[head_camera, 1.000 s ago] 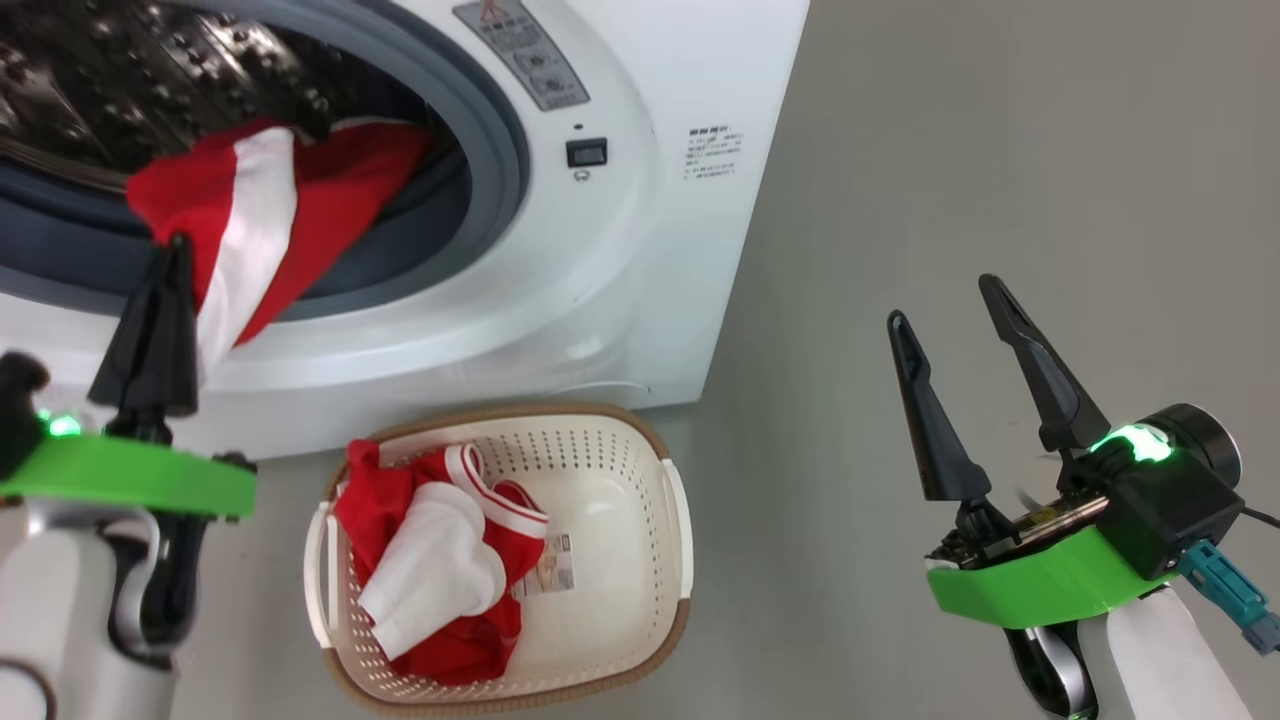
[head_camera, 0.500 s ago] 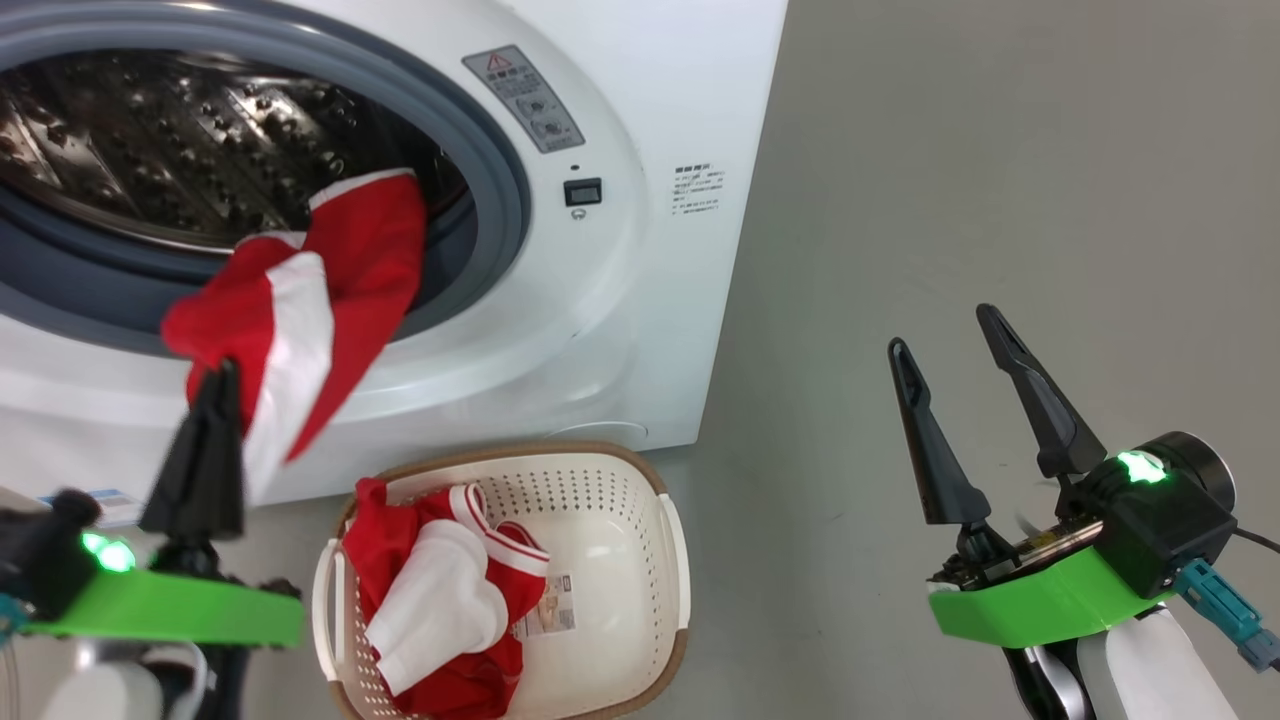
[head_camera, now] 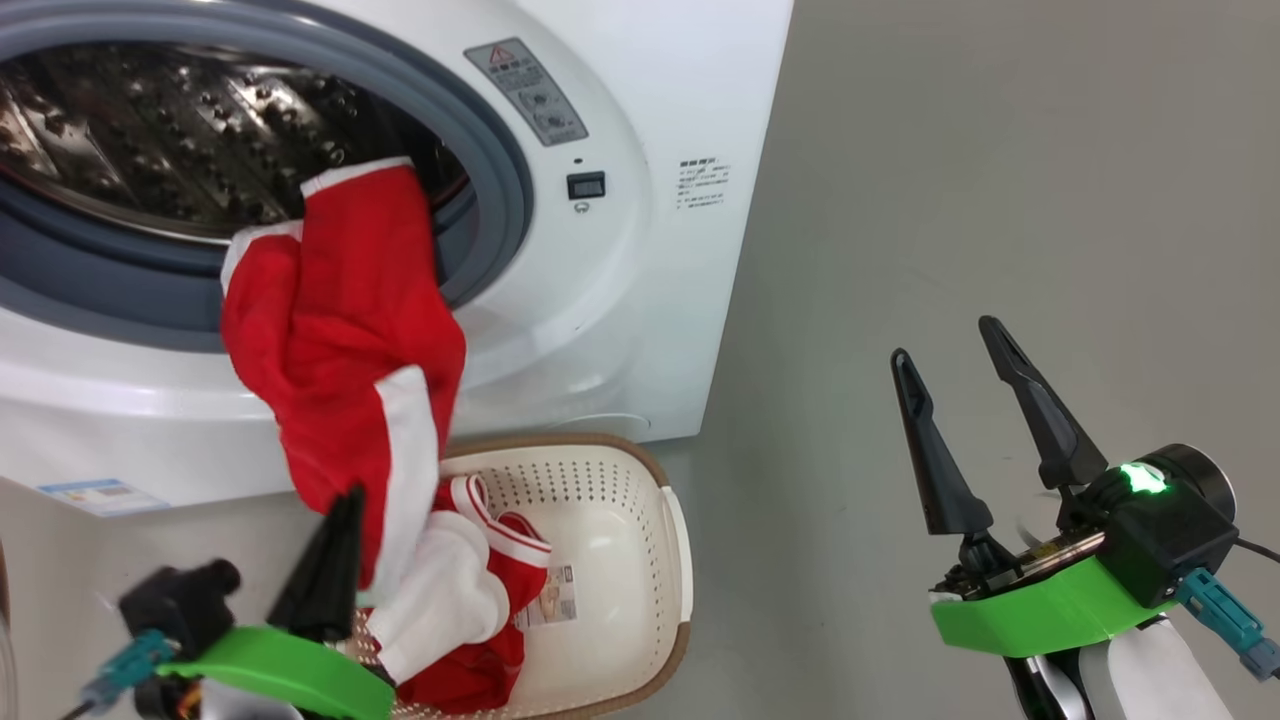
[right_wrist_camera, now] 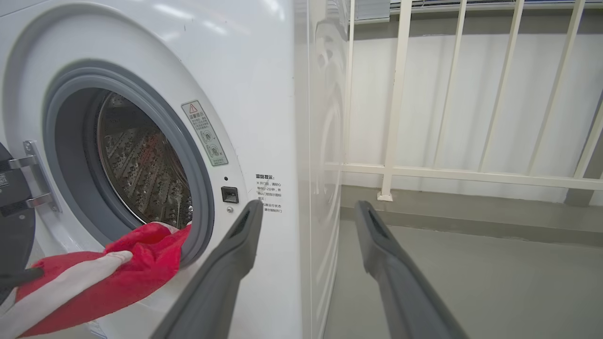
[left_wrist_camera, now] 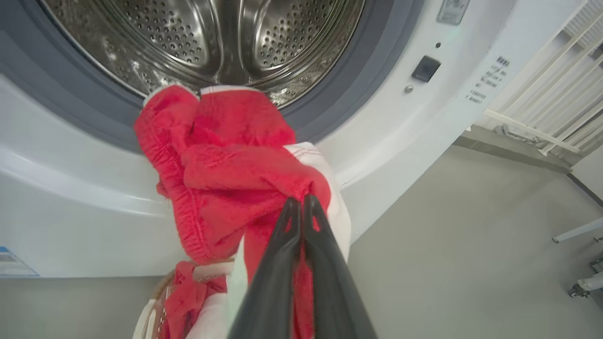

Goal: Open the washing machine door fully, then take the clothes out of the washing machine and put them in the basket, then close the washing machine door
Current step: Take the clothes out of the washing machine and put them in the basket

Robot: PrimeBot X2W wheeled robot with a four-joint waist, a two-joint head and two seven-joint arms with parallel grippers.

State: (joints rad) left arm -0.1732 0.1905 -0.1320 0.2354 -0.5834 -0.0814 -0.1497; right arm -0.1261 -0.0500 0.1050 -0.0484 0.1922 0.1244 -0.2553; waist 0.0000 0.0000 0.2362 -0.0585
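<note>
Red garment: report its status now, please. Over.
Left gripper shut on red white-striped fabric garment, draped from steel drum. Right gripper open, empty. Cream perforated plastic basket below; nothing in the way.

The right pincer (right_wrist_camera: 309,205) holds its fingers spread wide apart. To its left the washing machine (right_wrist_camera: 282,84) stands with its drum exposed, and red, white-striped clothes (right_wrist_camera: 141,268) spill over the grey ring. Beyond the pincer's right finger runs a white railing (right_wrist_camera: 395,117).
</note>
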